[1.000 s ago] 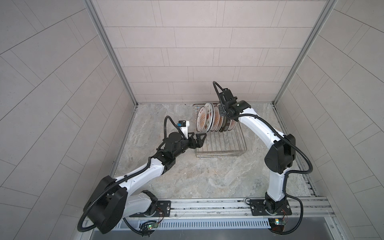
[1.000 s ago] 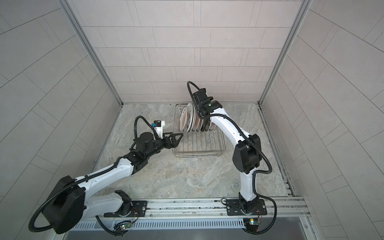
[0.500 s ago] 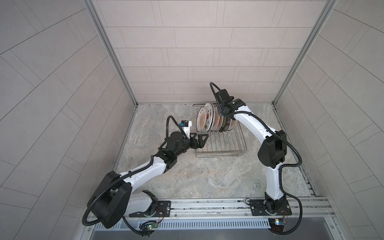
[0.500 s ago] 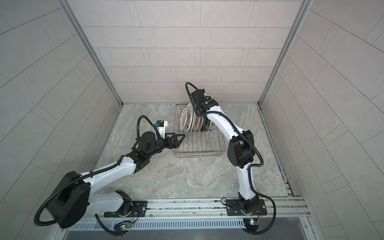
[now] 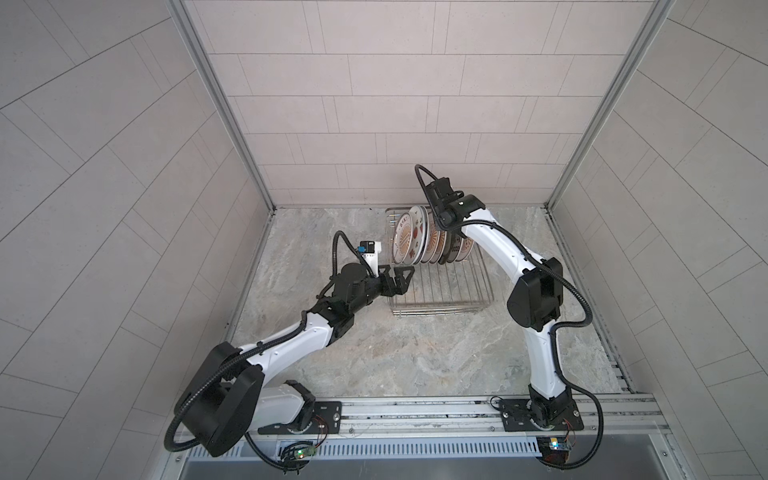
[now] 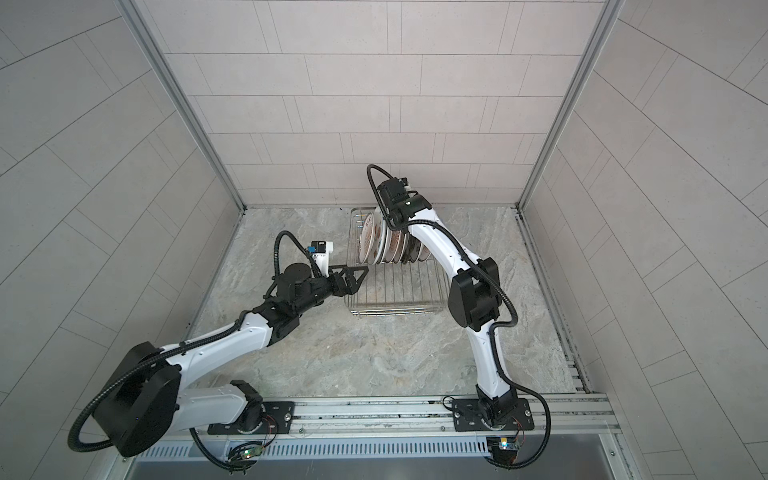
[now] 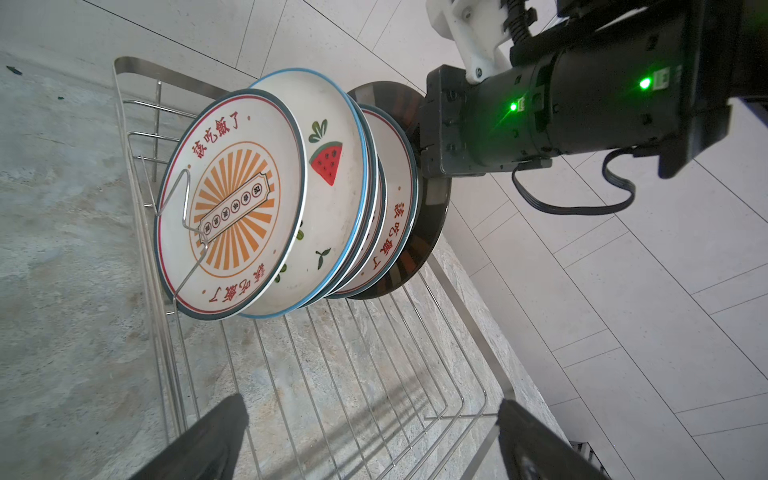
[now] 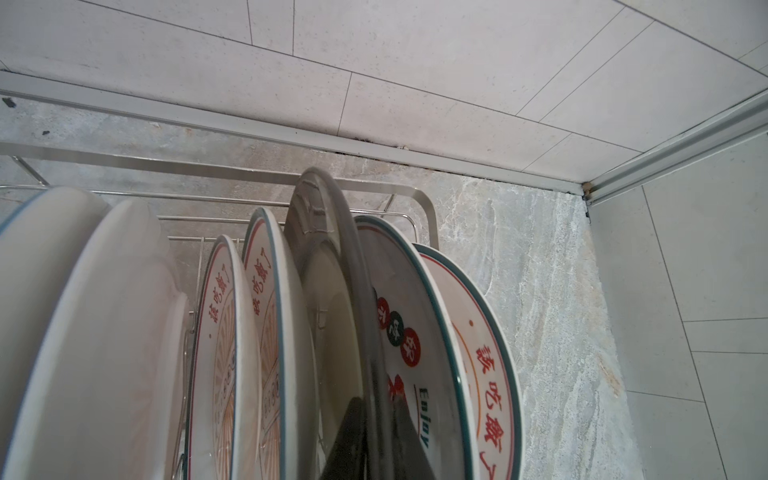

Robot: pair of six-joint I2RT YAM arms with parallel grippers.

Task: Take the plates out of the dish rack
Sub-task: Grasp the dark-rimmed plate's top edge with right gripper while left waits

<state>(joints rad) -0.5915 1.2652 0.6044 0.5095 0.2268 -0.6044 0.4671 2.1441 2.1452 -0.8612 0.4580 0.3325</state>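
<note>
Several plates (image 5: 428,241) (image 6: 390,245) stand on edge in a row at the back of the silver dish rack (image 5: 440,309) (image 6: 395,309). In the left wrist view an orange sunburst plate (image 7: 232,208) is in front, a watermelon plate (image 7: 332,166) behind it, and a glossy dark plate (image 7: 428,232) further back. My right gripper (image 8: 376,432) comes down from above and is shut on the top rim of that dark plate (image 8: 328,232), one finger on each face. My left gripper (image 5: 401,278) (image 7: 370,415) is open and empty, low at the rack's left front side.
The rack's front half (image 7: 353,365) is bare wire grid. The rack stands near the back wall (image 5: 407,166) on a marbled floor (image 5: 415,361). Both arm bases sit on the front rail (image 5: 415,409). Tiled side walls close in left and right.
My right gripper's fingers have closed onto the dark plate's rim, and the right elbow has swung a little to the left. The left gripper has barely moved.
</note>
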